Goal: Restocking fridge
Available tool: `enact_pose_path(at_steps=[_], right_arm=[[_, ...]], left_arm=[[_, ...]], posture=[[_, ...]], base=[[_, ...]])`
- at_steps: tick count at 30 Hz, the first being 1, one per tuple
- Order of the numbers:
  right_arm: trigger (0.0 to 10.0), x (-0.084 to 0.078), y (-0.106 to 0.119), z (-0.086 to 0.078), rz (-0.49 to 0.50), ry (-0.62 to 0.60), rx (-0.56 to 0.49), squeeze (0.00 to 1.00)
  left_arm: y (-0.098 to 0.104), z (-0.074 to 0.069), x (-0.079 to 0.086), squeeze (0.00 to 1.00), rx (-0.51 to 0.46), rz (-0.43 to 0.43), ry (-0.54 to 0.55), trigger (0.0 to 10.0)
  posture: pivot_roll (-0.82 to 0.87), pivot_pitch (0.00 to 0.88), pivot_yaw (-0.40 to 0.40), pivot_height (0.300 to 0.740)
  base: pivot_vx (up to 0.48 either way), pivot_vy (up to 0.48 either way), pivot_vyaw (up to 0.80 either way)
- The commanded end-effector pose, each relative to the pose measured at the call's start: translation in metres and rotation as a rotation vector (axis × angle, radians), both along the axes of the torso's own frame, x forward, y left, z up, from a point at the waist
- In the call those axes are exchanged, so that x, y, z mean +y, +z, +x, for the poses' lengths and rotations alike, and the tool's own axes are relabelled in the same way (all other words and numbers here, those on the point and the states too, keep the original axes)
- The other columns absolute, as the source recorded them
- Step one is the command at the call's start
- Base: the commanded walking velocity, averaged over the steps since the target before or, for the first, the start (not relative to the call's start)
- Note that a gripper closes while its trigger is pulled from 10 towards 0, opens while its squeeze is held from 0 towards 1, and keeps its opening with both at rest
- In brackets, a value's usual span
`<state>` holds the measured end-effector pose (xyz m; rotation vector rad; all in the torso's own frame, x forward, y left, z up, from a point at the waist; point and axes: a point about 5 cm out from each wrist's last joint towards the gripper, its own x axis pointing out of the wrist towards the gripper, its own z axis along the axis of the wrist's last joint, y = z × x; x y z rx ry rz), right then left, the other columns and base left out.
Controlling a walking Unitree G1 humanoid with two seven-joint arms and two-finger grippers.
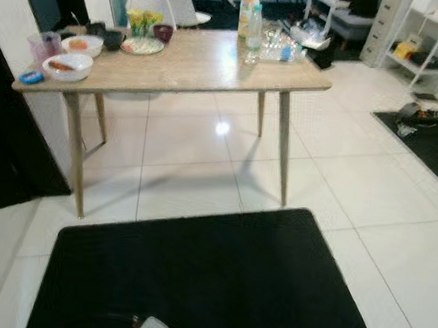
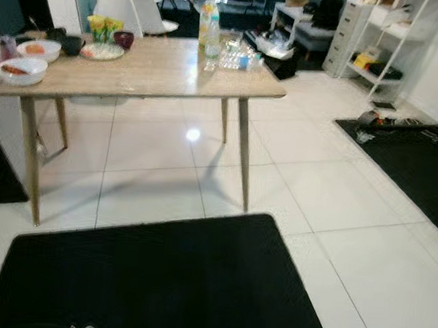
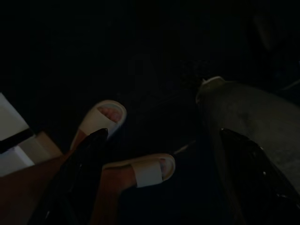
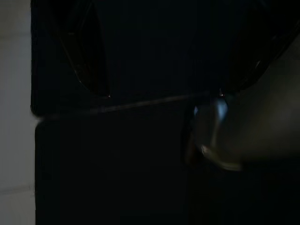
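I note the stock sits on the light wooden four-legged table (image 1: 205, 63) ahead: clear plastic bottles (image 1: 255, 27) at its far right, white bowls of food (image 1: 68, 66) near the left edge. Both tools hang idle; left tool (image 3: 164, 178) gapes empty, right tool (image 4: 164, 61) likewise. Risks: the black floor mat (image 1: 209, 278) underfoot may snag a step; a person's sandalled feet (image 3: 140, 168) stand close by my left arm.

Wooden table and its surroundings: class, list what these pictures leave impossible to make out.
- Contents of the white bowls on the wooden table: too small, left eye view.
- Labels on the bottles: too small and blurred.
- Right wrist view: too dark to tell the right claw's state.
- Person's sandalled feet: legs cut off by the edge, left wrist view.
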<state>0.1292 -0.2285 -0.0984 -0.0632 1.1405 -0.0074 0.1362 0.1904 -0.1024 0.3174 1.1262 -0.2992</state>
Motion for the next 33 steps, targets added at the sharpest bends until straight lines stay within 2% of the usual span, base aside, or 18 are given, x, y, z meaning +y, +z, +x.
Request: enact_pose_path(at_steps=[1, 13, 33], right_arm=[[10.0, -0.0004, 0.0004, 0.0008, 0.005, -0.006, -0.004, 0.00], [10.0, 0.0007, 0.0003, 0.0012, 0.017, -0.015, -0.007, 0.00], [10.0, 0.0023, 0.0001, 0.0017, 0.030, -0.047, -0.012, 0.00]], left_arm=[[-0.0038, -0.0117, 0.0019, 0.00, 0.043, 0.005, -0.001, 10.0], [-0.0037, -0.0145, 0.0081, 0.00, 0.048, 0.013, 0.002, 10.0], [-0.0046, -0.0146, 0.0019, 0.00, 0.047, 0.004, 0.004, 10.0]], posture=[[0.01, 0.000, -0.018, 0.740], [0.01, 0.000, -0.015, 0.740], [0.02, 0.000, -0.013, 0.740]], base=[[0.334, 0.000, 0.00], [0.336, 0.000, 0.00], [0.334, 0.000, 0.00]])
